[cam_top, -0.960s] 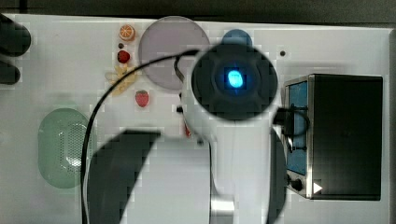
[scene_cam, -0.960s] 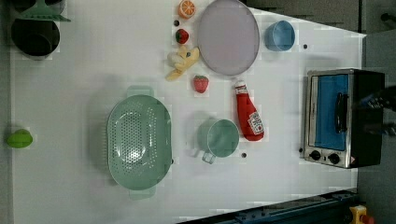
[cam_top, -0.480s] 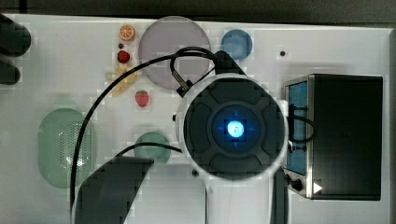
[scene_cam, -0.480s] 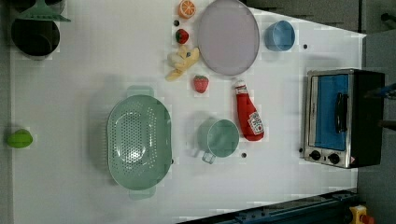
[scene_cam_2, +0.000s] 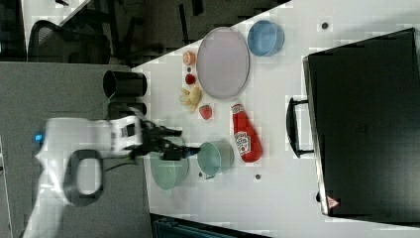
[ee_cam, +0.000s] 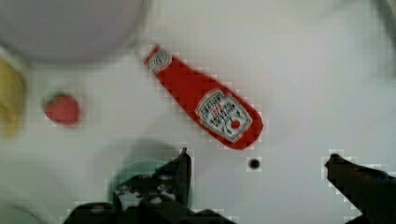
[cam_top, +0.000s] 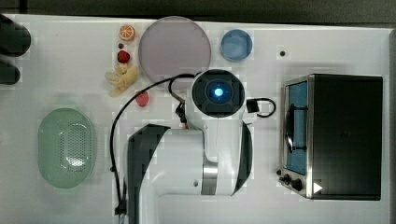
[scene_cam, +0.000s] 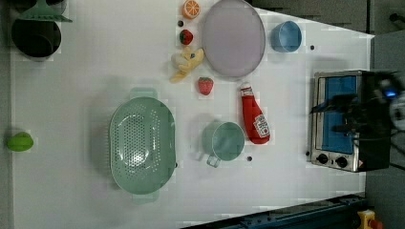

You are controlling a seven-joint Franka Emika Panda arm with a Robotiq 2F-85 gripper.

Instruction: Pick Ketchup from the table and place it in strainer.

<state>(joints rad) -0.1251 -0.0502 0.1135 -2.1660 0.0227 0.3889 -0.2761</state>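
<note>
Your black two-fingered claw (ee_cam: 257, 163) hangs wide apart and empty above the white table (scene_cam: 71, 95). Round green cup (scene_cam: 228, 141) just beside the red squeeze Ketchup bottle (scene_cam: 253, 119), which lies flat, white cap toward the greyish-lilac plate (scene_cam: 233, 38). Mint-green perforated oval strainer (scene_cam: 142, 145) sits beyond the cup, well apart.

White table (scene_cam: 86, 71), grey floor (scene_cam_2: 59, 89), maybe office chair (scene_cam_2: 47, 42) behind.

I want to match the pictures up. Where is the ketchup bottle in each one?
Top view: hidden under the arm.
Left view: Ketchup lies between green cup and toaster oven.
Right view, right of the cup.
Wrist view, centre, lying flat.
Shared landmark: lilac plate near its cap.
</note>
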